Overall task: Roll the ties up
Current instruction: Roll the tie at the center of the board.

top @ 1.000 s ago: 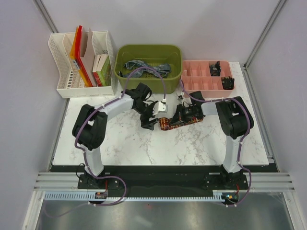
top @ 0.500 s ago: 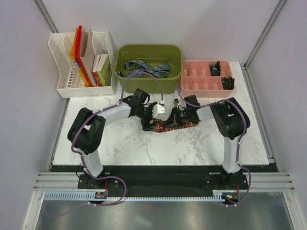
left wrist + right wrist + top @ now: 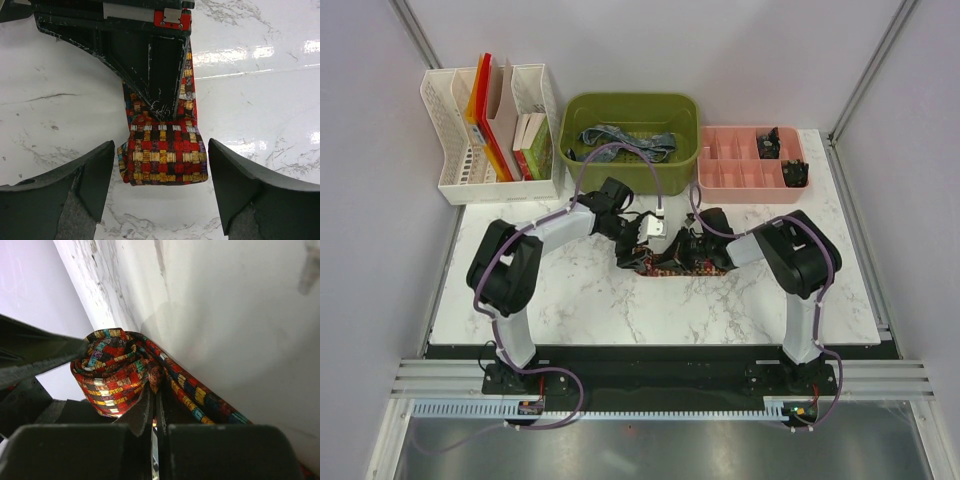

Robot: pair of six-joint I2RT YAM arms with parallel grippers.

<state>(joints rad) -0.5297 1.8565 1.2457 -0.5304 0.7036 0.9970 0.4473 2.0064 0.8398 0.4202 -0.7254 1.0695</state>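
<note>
The red, orange and dark patterned tie [image 3: 162, 157] lies on the marble table, its end wound into a loose roll [image 3: 112, 377]. My right gripper [image 3: 154, 390] is shut on the fabric at the roll's core, and the unrolled strip [image 3: 200, 402] trails away beside it. My left gripper [image 3: 161, 150] stands open, one finger on each side of the roll and neither touching it. From above, both grippers meet mid-table: left gripper [image 3: 642, 243], right gripper [image 3: 682, 248], the tie [image 3: 665, 267] below them. A blue-grey tie [image 3: 620, 140] lies in the green bin.
The green bin [image 3: 582, 110] stands at the back centre. A pink divided tray [image 3: 725, 165] with small dark items is at the back right. A white file rack [image 3: 450, 110] with books is at the back left. Marble table [image 3: 580, 300] stretches toward the front.
My right gripper has shifted left and turned with the tie. The left gripper stayed open beside the roll.
</note>
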